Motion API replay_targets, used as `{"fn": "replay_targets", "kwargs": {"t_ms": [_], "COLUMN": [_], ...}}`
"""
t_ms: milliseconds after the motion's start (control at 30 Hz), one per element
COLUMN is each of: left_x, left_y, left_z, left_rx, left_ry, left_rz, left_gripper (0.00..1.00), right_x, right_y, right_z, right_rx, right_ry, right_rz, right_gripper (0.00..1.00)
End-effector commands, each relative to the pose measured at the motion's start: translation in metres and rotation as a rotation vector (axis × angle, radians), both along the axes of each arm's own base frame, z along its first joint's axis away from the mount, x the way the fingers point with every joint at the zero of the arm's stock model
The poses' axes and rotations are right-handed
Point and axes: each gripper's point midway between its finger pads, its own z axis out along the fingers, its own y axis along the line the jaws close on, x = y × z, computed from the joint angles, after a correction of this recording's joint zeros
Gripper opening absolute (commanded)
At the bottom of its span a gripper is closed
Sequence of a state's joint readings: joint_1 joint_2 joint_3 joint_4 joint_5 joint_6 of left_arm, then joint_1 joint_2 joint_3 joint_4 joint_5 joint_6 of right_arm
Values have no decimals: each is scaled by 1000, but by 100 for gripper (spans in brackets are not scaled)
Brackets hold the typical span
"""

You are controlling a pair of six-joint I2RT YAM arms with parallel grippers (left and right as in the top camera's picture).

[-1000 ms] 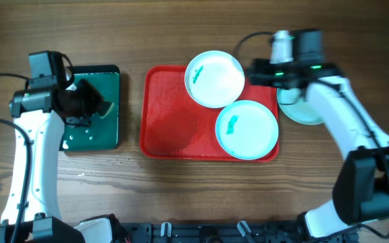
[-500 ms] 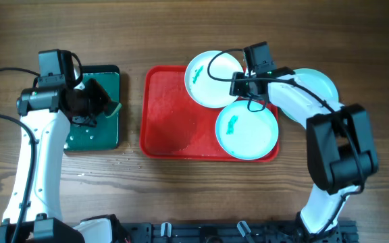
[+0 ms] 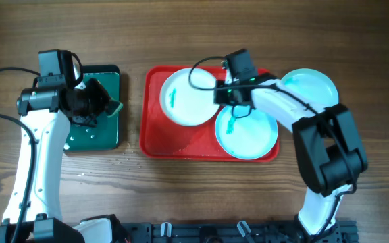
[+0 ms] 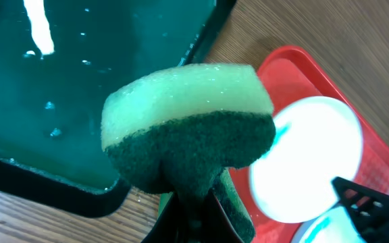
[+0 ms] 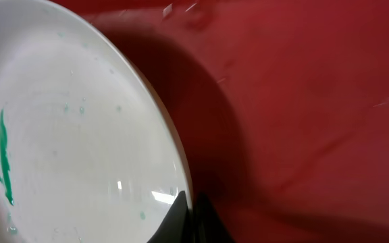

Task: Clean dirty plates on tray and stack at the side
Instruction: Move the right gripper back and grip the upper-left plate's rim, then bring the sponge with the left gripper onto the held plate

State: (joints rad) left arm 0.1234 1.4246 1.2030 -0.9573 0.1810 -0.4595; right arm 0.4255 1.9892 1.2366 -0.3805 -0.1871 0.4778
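Wooden table point(image 3: 181, 27) lay under everything; my right gripper point(image 5: 189, 214) was clamped on the rim of the white plate point(image 3: 184, 98) in the red tray point(image 3: 157, 138). Another white plate point(image 3: 248, 135) lay just beside it in the tray, and a turquoise plate point(image 3: 313, 84) sat on the wood. My left gripper point(image 4: 188, 212) squeezed the sponge point(image 4: 188, 115) over the dark green tray point(image 3: 96, 138).

From overhead we look straight down on the bench point(image 3: 181, 196), with both arms in frame. Our left wrist view sits close behind the sponge point(image 4: 188, 145), facing the dark green tray point(image 4: 80, 88). Our right wrist view is nearer still. All three views share the white plate point(image 3: 186, 96) and the red tray point(image 3: 174, 138).
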Motion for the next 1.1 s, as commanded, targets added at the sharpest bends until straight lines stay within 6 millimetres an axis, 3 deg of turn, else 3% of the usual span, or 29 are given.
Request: {"fn": "replay_targets", "kwargs": {"t_ms": [0,267,567,700,933,1067], "left_x": [-1,-1,-5,0,4,3], "left_y": [-19,-60,-135,-156,-158,-136], "left_z": [6,-7,-59,-87,-134,-154], "left_rx": [-62,-97,-101,-101,-105,25], "left_ry": [-35,1,129,161,251,303], "left_rz": [-105,-265,-484,-527,-509,-475], "left_gripper": [4,4,4,4,4,4], "right_x": [-23,-47,-59,-62,-62,-62], "right_y": [23,30,45,44,44,43], "right_z": [-10,-17,-17,-18,-18,-18], "right_rx": [-1,-73,-63,-70,-73,-78], "right_ry": [46,88,96,107,107,105], "right_rz": [75,116,164,168,166,165], "right_gripper": [4,4,4,4,4,4]}}
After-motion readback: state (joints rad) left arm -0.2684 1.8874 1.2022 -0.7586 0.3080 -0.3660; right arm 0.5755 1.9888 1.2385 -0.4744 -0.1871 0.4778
